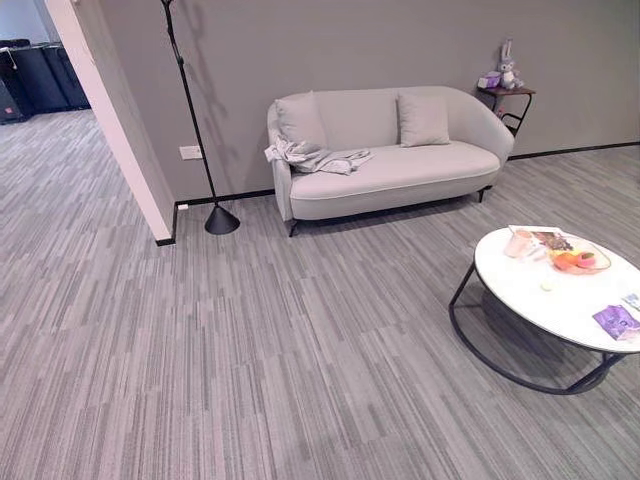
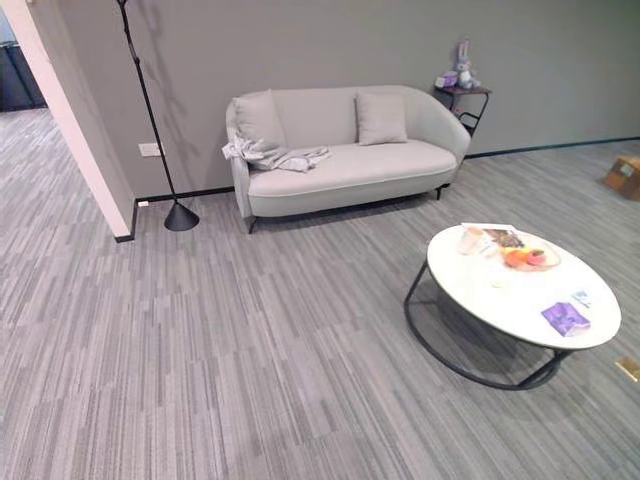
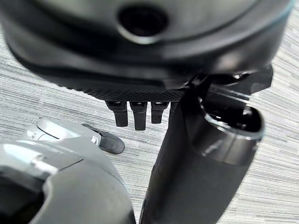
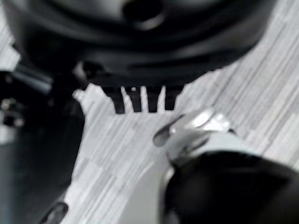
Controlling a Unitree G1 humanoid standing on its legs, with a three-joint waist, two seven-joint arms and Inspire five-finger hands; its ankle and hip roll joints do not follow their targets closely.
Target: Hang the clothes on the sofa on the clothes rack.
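Observation:
A crumpled light grey garment (image 1: pixel 318 157) lies on the left end of the pale grey sofa (image 1: pixel 400 172), partly draped over its arm. Just left of the sofa, against the wall, stands the clothes rack (image 1: pixel 190 110), a thin black pole on a cone base (image 1: pixel 221 220); its top is cut off by the view's edge. My left hand (image 3: pixel 135 114) hangs over the striped grey floor with straight fingers and holds nothing. In its own wrist view my right hand (image 4: pixel 140 100) hangs the same way, open and empty. Both hands are far from the sofa.
A round white coffee table (image 1: pixel 545 300) on a black frame stands at the right, with a fruit bowl and papers. A small side table (image 1: pixel 506 92) with a plush rabbit sits right of the sofa. A white wall corner (image 1: pixel 120 130) juts out at the left. A cardboard box (image 2: pixel 622 175) lies far right.

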